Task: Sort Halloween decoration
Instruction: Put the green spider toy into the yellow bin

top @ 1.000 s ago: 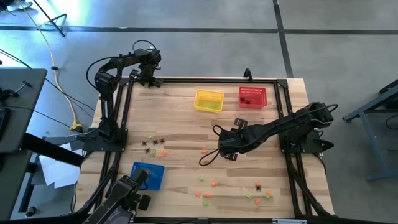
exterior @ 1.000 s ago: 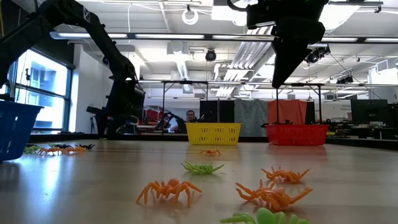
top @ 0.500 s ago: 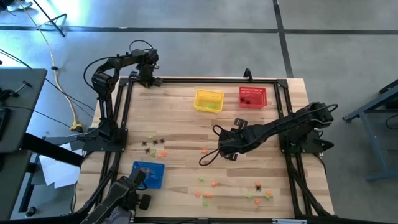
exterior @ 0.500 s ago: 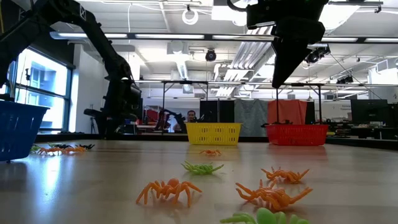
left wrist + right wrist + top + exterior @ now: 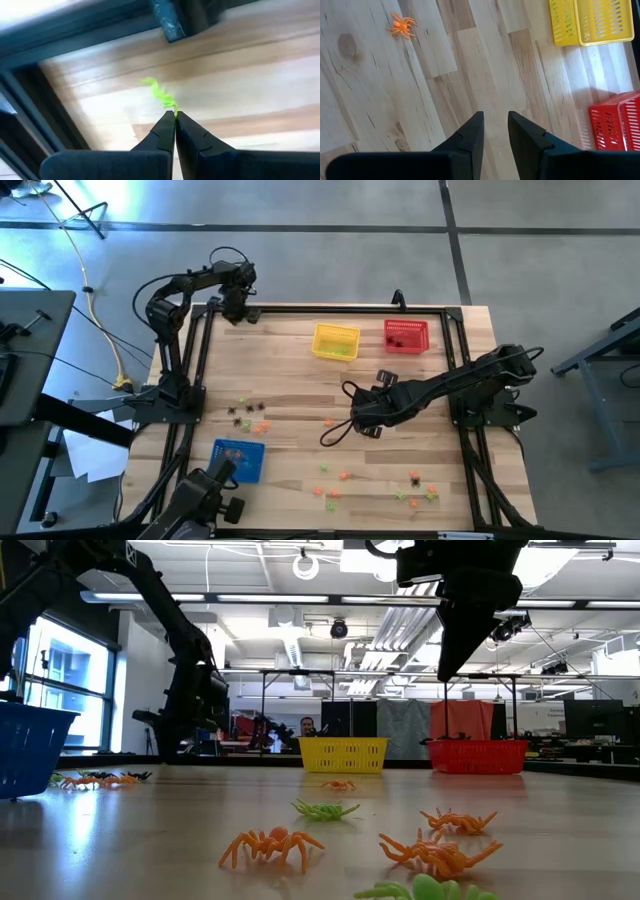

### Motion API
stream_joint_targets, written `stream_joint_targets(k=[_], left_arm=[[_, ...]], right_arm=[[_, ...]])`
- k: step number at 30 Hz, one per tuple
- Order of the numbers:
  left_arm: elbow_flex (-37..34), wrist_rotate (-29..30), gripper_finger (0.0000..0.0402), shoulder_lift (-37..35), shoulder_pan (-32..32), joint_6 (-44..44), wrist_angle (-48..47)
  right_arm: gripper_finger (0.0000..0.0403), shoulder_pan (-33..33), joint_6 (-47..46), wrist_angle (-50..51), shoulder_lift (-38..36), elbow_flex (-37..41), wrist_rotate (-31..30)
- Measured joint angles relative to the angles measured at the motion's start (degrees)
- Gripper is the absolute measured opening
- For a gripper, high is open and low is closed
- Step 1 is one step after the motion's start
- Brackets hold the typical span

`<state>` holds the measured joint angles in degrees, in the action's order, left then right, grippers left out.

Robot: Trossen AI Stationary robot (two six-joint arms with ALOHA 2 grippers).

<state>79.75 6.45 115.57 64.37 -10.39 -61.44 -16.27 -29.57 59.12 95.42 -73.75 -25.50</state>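
Observation:
My left gripper (image 5: 237,308) stands at the table's far left corner, pointing down, shut on a light green trinket (image 5: 160,95). My right gripper (image 5: 365,420) hangs open above the middle of the table (image 5: 300,380), nothing between its fingers (image 5: 495,127). An orange spider trinket (image 5: 401,25) lies on the wood ahead of it. More orange, green and black trinkets lie in a group left of centre (image 5: 250,415) and another near the front right (image 5: 415,485). In the low view an orange one (image 5: 270,843) and a green one (image 5: 325,809) stand on their legs. My left gripper pinches the light green trinket by one thin end (image 5: 173,111), right at the free ends of its two fingers (image 5: 165,132). The fingers come from above, pointing down. The rest of the trinket sticks out beyond the tips; I cannot tell whether it touches the wood.
A yellow basket (image 5: 335,341) and a red basket (image 5: 406,335) stand at the far middle and far right, a blue basket (image 5: 238,459) near the front left. A black frame rail (image 5: 330,308) runs round the table's edges. A person sits in the room beyond (image 5: 307,727).
My left arm has shifted a little at the far left corner, its elbow swinging toward the table's left edge.

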Motion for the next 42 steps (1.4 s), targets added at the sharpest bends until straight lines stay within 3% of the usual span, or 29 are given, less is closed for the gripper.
stream_joint_targets(k=[12, 18, 23, 28, 33, 37, 42], left_arm=[[0.5, -2.6, 0.0, -17.0, -4.1, -0.5, -2.5], [0.5, -11.1, 0.0, -26.5, -12.7, -0.5, -0.4], [0.6, -15.4, 0.0, -30.5, -23.5, -2.1, 5.2], [0.7, -15.4, 0.0, -29.1, -33.5, -3.0, 12.7], [0.7, -16.2, 0.0, -22.8, -40.7, -2.8, 22.1], [0.7, -21.7, 0.0, -15.6, -43.1, -0.4, 31.7], [0.7, -20.5, 0.0, -7.1, -41.3, -1.1, 39.5]], right_arm=[[0.0083, 0.0, 0.0, 0.0, 0.0, 0.0, 0.0], [0.0083, 0.0, 0.0, 0.0, 0.0, 0.0, 0.0], [0.0083, 0.0, -1.3, 0.3, 0.0, 0.0, 0.6], [0.0083, -0.4, -3.6, 2.3, 0.0, 0.0, 2.0], [0.0083, -1.6, -6.5, 4.4, 0.0, 0.0, 2.0], [0.0083, -2.5, -8.0, 4.5, 0.0, 0.0, 2.1], [0.0083, -3.6, -8.9, 4.5, 0.0, 0.0, 2.1]])
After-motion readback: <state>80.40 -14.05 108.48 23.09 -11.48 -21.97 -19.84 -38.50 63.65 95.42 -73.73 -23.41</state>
